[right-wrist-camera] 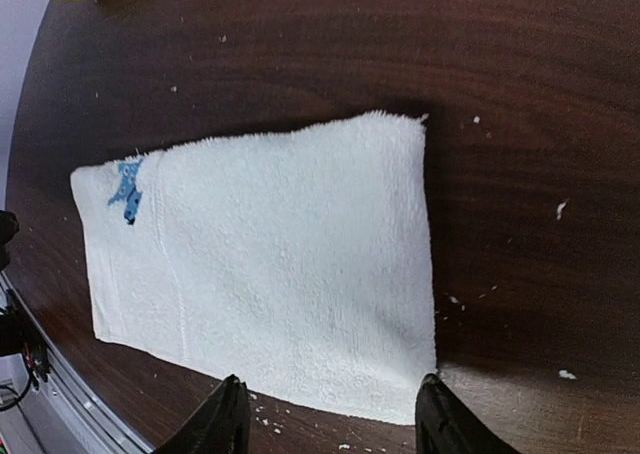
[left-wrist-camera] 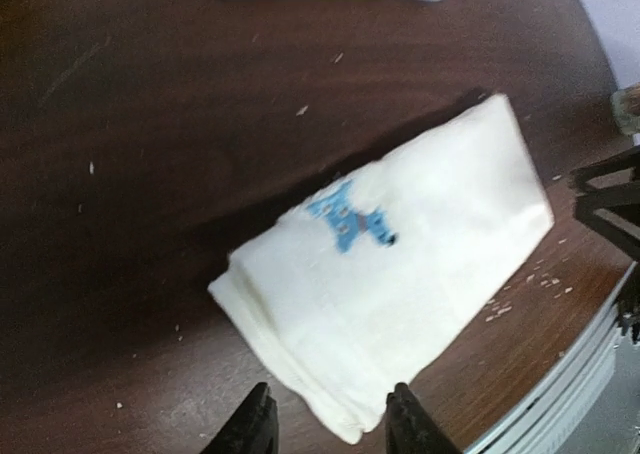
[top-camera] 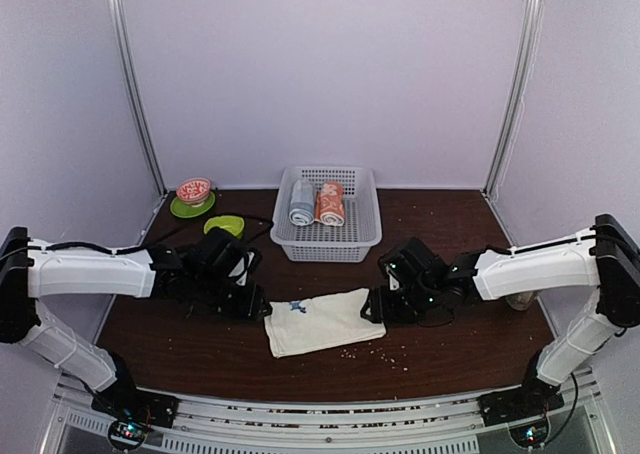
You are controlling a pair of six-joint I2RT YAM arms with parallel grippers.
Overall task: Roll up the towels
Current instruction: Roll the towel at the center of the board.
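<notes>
Towel, cream-white, flat, one end at each pair of parted jaws.

A flat cream-white cloth towel lies mid-table, hemmed in at its short ends by the left gripper and the right gripper. In front of it the dark brown wood-grain table is bare. Behind it is a narrow bare strip, then a white perforated plastic basket blocks the way. A lime-green round dish sits behind the left arm.

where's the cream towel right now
In the top view the cream towel lies flat on the table between the left gripper and right gripper, just on the near side of the basket.
</notes>
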